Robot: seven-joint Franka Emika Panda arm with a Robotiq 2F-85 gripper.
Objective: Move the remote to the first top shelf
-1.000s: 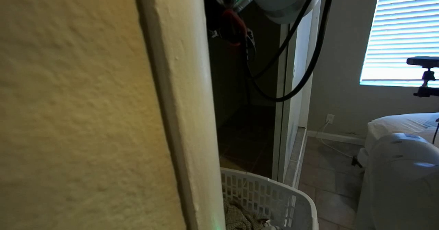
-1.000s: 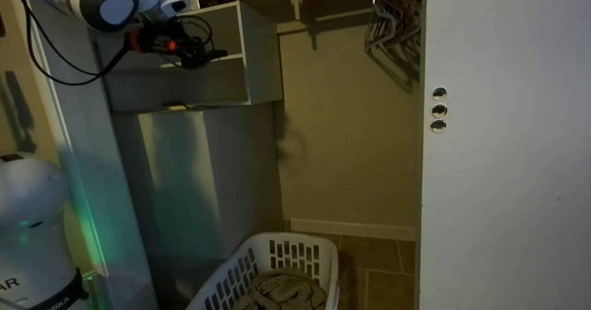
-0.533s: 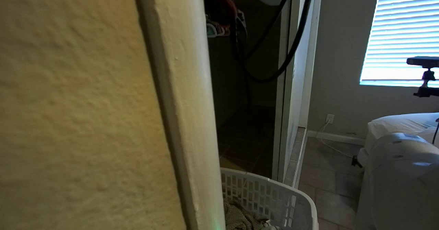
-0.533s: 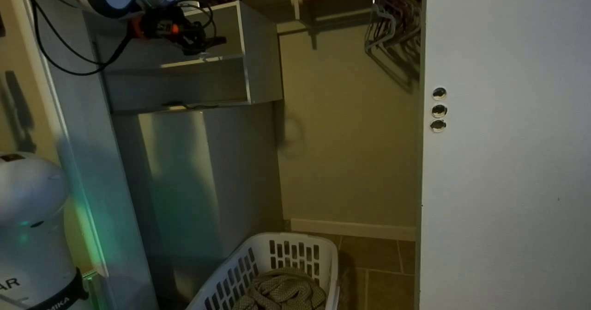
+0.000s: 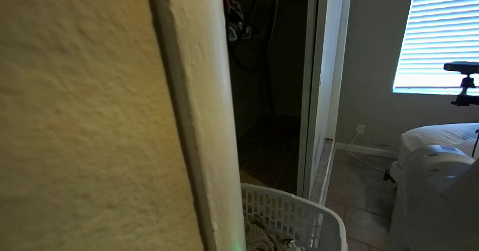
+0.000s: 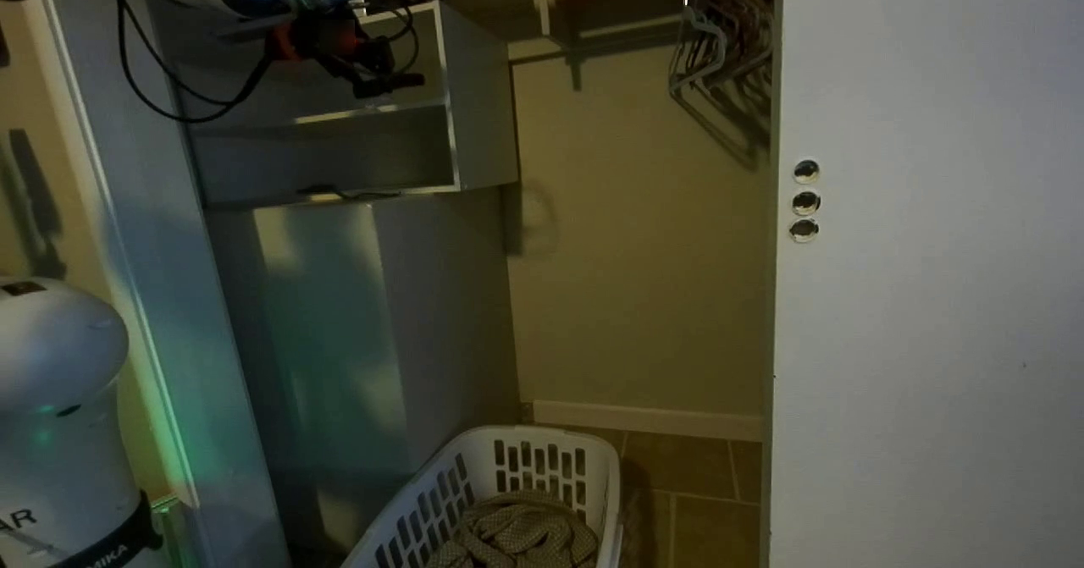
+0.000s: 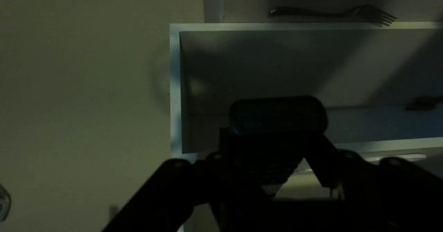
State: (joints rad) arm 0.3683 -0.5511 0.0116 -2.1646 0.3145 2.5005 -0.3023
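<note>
While tool point(image 7: 272, 152) grips, remote point(image 7: 278, 116) looks dark, round-cornered.

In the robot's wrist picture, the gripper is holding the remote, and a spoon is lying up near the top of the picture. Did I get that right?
Almost! The wrist view shows that the thing lying near the top of the picture is a fork, not a spoon. The rest is right: the gripper is holding the remote.
</note>
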